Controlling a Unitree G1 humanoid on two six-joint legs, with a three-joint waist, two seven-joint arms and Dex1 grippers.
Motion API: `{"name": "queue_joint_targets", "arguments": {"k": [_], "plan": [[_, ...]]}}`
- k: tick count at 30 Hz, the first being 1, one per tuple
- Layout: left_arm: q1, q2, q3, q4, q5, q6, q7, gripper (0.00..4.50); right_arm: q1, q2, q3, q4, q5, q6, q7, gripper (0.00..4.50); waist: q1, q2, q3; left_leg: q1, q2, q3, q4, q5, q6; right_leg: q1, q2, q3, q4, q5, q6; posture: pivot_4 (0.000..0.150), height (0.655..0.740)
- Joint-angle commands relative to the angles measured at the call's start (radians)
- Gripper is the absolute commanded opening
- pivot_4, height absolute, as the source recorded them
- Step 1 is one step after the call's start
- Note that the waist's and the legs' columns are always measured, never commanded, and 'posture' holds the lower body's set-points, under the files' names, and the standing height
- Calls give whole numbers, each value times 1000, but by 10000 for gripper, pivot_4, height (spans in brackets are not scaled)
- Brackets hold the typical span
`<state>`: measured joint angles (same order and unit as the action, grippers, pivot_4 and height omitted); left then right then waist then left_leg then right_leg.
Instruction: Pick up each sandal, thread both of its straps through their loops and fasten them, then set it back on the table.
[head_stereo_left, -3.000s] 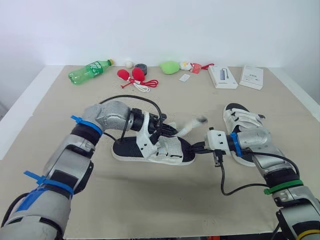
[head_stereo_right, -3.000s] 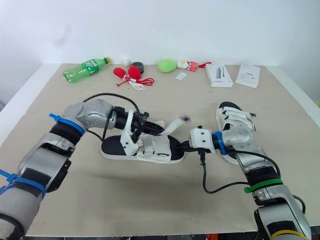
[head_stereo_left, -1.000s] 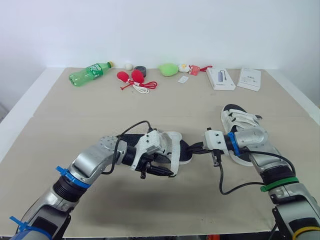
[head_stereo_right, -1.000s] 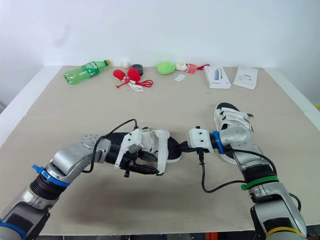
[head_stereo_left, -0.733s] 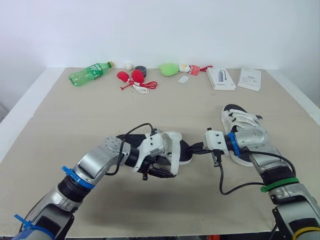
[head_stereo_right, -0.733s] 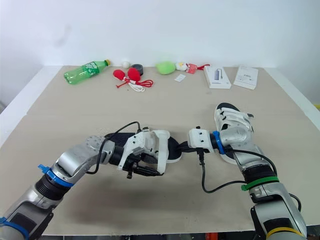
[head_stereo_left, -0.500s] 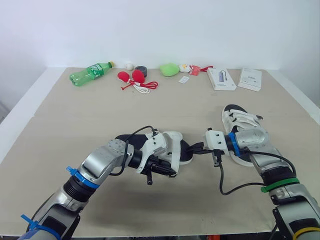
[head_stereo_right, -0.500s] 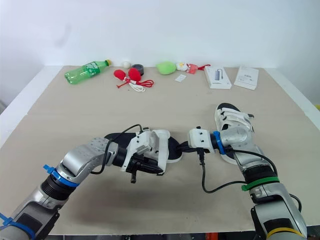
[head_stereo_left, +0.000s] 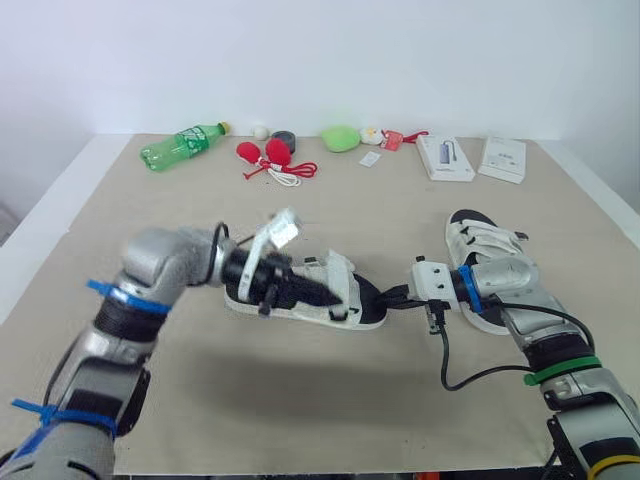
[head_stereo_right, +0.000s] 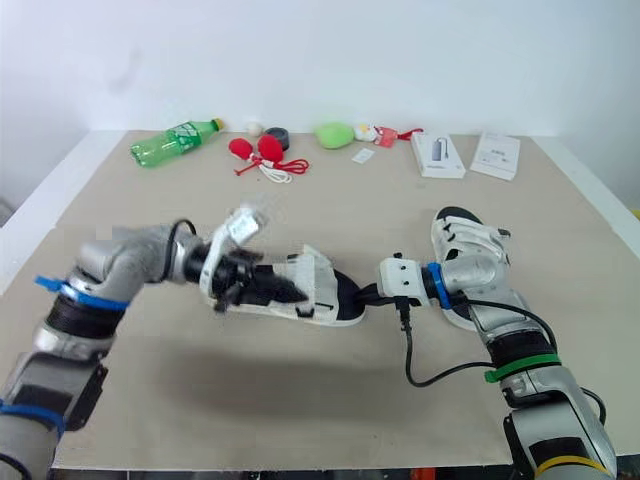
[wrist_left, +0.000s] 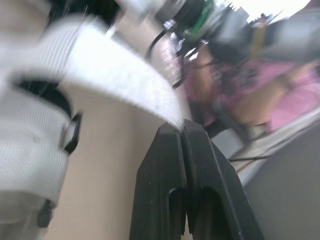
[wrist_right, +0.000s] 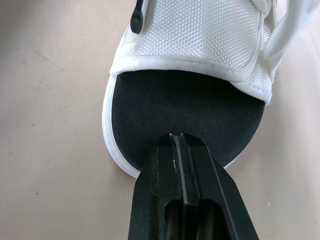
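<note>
Beige table | far beyond the right gripper: green bottle, red toys, two white boxes | at its tip: white sandal (sole down) | beside its wrist: second sandal

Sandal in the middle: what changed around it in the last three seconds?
A second ago the left pincer was in front of the sandal; it has swung back over it from the left and is shut on a strap. The right pincer stays shut at the toe; the second sandal hasn't moved.
</note>
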<state>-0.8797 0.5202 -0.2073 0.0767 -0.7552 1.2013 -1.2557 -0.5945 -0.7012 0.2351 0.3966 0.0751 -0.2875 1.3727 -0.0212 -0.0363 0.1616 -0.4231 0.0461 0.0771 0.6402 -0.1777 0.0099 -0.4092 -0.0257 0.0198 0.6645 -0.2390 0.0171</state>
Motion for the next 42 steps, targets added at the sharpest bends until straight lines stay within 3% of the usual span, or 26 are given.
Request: {"name": "queue_joint_targets", "arguments": {"k": [1,10,18,42], "plan": [[-59,-26,2,99,14,-16,-16,621,9,-11,8,11,-23,11,0,0,0,0,0,0,0,0,0,0,0,0,-1,0,0,0,1,1500,7400],[-113,-85,-139,233,179,-192,-78,621,13,-7,10,5,-25,15,-9,0,0,0,0,0,0,1,-1,0,0,0,-1,1,0,-1,1,1500,7400],[-158,-135,-151,329,241,-225,-110,621,30,-13,5,-20,-22,24,-17,0,0,0,0,-1,0,0,-1,0,0,-1,0,1,0,-1,0,1500,7400],[-111,-143,-206,271,318,-217,-114,621,36,-14,12,-25,-25,19,-19,0,-1,0,0,-1,0,0,-2,0,0,-2,0,1,0,-1,0,1500,7400]]}}
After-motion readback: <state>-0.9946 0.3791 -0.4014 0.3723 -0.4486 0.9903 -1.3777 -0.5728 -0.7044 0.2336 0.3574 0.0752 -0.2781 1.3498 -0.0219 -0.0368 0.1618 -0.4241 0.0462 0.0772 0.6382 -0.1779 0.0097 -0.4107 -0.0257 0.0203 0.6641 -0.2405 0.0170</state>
